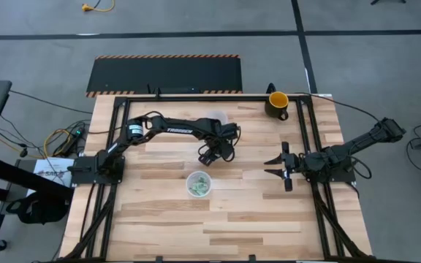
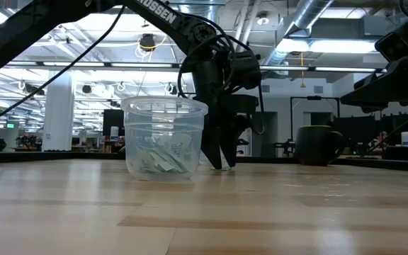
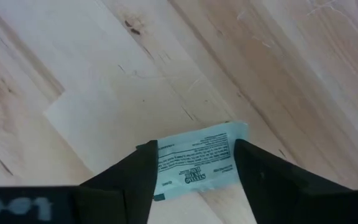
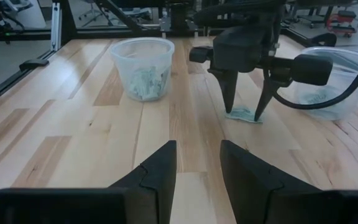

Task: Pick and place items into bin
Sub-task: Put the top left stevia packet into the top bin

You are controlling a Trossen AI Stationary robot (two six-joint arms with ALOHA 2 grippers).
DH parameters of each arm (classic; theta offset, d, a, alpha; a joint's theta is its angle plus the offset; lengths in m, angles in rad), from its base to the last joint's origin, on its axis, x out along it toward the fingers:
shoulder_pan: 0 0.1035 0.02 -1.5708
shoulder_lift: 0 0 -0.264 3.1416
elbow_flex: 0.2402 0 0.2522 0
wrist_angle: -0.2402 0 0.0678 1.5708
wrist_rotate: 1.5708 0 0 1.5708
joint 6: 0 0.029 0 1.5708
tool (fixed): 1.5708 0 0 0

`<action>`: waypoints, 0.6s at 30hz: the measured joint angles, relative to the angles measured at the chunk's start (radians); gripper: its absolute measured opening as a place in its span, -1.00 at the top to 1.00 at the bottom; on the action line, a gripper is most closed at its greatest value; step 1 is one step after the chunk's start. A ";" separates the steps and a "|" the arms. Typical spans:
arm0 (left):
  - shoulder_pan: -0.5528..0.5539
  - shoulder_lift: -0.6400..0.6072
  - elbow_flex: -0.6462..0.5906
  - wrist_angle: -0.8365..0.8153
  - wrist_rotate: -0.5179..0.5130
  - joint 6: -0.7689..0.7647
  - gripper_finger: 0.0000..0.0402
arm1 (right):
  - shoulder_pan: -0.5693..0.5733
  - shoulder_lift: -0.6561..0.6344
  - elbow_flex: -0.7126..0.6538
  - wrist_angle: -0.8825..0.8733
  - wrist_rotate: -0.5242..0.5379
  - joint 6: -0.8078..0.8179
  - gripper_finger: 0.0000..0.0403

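Overhead looks straight down, low camera level across the table point(image 1: 269, 219); both share the clear cup point(image 1: 199, 183).

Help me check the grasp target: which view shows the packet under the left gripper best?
The left wrist view: the packet lies flat on the table, print legible, between the open left gripper fingers. The right wrist view shows it small. In the high and low views the gripper hides it.

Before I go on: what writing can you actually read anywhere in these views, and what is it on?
"TROSSEN", white letters on the dark left arm; only partly in the low view.
Pale green flat packet on the table between the left gripper fingers: dark printed lines and a logo, too small to read.
Nothing else legible.
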 joint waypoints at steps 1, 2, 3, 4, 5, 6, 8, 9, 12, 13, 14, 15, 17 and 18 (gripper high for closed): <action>-0.001 0.000 0.000 -0.002 0.000 0.000 0.03 | 0.000 0.000 0.000 0.000 0.000 0.000 0.41; -0.002 0.000 0.000 -0.003 0.000 0.001 0.08 | 0.000 0.000 0.000 0.000 0.000 0.000 0.41; -0.004 0.000 0.000 -0.005 0.000 0.001 0.13 | 0.000 0.000 0.000 0.000 0.000 0.000 0.41; -0.006 0.000 0.000 -0.006 -0.001 0.003 0.19 | 0.000 0.000 0.000 0.000 0.000 0.000 0.41; -0.009 0.001 0.000 -0.006 -0.001 0.009 0.26 | 0.000 0.000 0.000 0.000 0.000 0.000 0.41; -0.011 0.001 0.000 -0.006 -0.002 0.013 0.33 | 0.000 0.000 0.000 0.000 0.000 0.000 0.41; -0.016 0.001 0.000 -0.005 -0.004 0.020 0.49 | 0.000 0.000 0.000 0.000 0.000 0.000 0.41; -0.019 0.001 0.000 -0.005 -0.005 0.025 0.56 | 0.000 0.000 0.000 0.000 0.000 0.000 0.41; -0.026 0.001 0.000 0.001 -0.013 0.031 0.78 | 0.000 0.000 0.000 0.000 0.000 0.000 0.41; -0.028 0.002 0.000 0.004 -0.016 0.036 0.85 | 0.000 0.000 0.000 0.000 0.000 0.000 0.41; -0.030 0.002 0.002 0.006 -0.021 0.037 0.92 | 0.000 0.000 0.000 0.000 0.000 0.000 0.41; -0.032 0.003 0.010 0.000 -0.025 0.038 0.95 | 0.000 0.000 0.000 0.000 0.000 0.000 0.41; -0.037 0.007 0.035 -0.017 -0.039 0.039 0.96 | 0.000 0.000 0.000 0.000 0.000 0.000 0.41; -0.039 0.007 0.047 -0.022 -0.043 0.041 0.96 | 0.000 0.000 0.000 0.000 0.000 0.000 0.41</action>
